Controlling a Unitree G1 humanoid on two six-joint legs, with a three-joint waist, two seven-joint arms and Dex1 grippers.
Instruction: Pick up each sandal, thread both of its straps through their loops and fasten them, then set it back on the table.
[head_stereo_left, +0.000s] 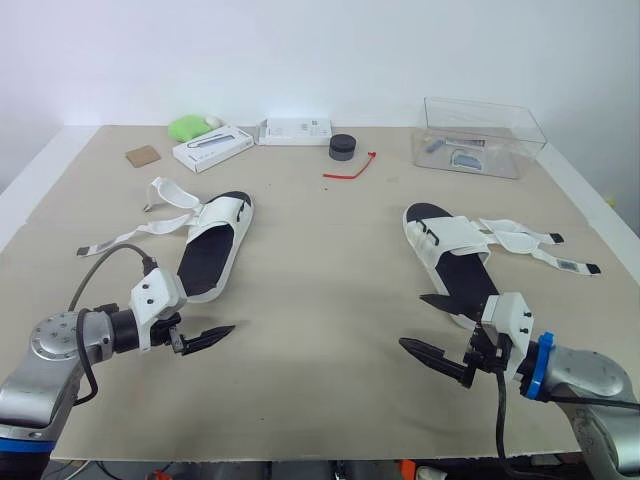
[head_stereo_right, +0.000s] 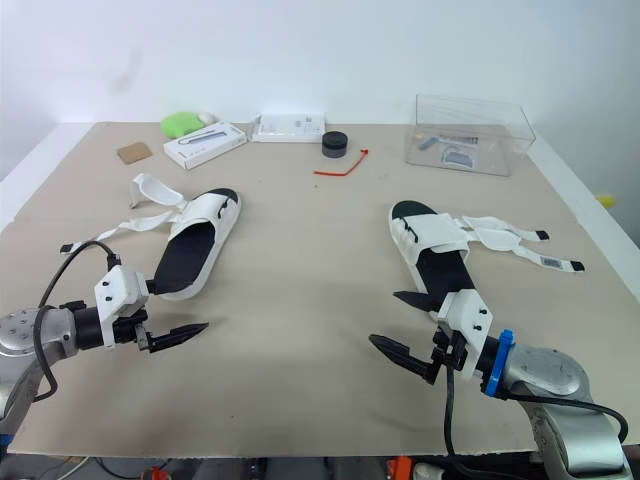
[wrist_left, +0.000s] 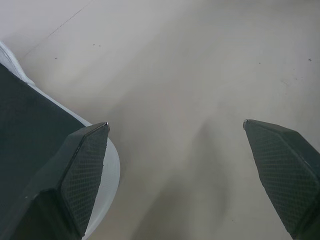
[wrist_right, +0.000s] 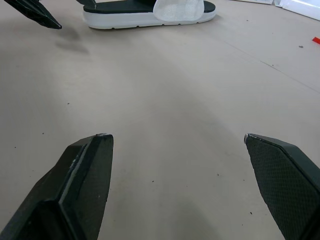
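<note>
The left sandal (head_stereo_left: 215, 250), white with a black footbed, lies on the beige table with its two straps (head_stereo_left: 135, 235) loose and spread to its left. The right sandal (head_stereo_left: 455, 255) lies with its straps (head_stereo_left: 540, 250) unfastened and spread to its right. My left gripper (head_stereo_left: 205, 337) hovers open just in front of the left sandal's heel (wrist_left: 30, 120), holding nothing. My right gripper (head_stereo_left: 432, 328) is open and empty just in front of the right sandal's heel. The right wrist view looks across the table to the left sandal (wrist_right: 150, 12) and the left gripper (wrist_right: 35, 12).
Along the back of the table (head_stereo_left: 320, 300) stand a clear plastic box (head_stereo_left: 480, 135), a black round object (head_stereo_left: 343, 147), a red tie (head_stereo_left: 350, 170), two white boxes (head_stereo_left: 212, 148) (head_stereo_left: 295, 131), a green object (head_stereo_left: 188, 127) and a brown square (head_stereo_left: 143, 155).
</note>
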